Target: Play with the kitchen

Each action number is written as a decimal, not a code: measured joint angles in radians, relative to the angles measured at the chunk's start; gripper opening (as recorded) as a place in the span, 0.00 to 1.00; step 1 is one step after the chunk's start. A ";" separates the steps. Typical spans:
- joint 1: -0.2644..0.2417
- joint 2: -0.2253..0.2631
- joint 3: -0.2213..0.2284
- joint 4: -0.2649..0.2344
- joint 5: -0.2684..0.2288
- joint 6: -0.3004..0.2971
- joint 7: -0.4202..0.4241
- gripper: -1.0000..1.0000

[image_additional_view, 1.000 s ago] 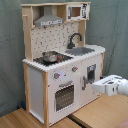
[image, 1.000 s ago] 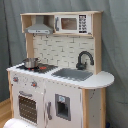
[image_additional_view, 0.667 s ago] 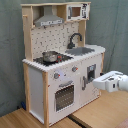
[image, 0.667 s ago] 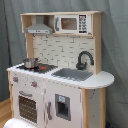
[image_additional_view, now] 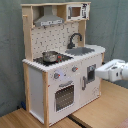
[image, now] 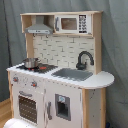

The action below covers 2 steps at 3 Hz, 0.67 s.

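While the toy kitchen (image_additional_view: 62, 65) stands on wooden tables (image_additional_view: 20, 120) in front of a grey curtain (image: 112, 50), the robot's white hand (image_additional_view: 100, 73) hangs by the kitchen's front, at the second exterior view's right. It sits close to the little cupboard door (image_additional_view: 90, 73) under the sink (image_additional_view: 82, 50), so I think it wants to pull that door open. I cannot tell if the hand is apart or together, because it looks like one pale lump from here. A small pot (image: 30, 62) sits on the stove (image: 42, 67), ready for pretend cooking. The black tap (image: 84, 59) bends over the sink so pretend water would fall in. The oven door (image_additional_view: 65, 95) with its window looks closed, and so does the microwave (image: 72, 23) up high. In the first exterior view, something white (image: 19, 123) shows at the bottom edge, but I cannot tell what it is.
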<state>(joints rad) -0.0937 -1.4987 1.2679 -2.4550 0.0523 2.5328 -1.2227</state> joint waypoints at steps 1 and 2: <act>-0.012 0.001 -0.072 0.007 -0.007 0.008 -0.074 1.00; -0.034 0.005 -0.146 0.018 -0.010 0.024 -0.153 1.00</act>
<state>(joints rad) -0.1273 -1.4938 1.1221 -2.4370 0.0420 2.5571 -1.3754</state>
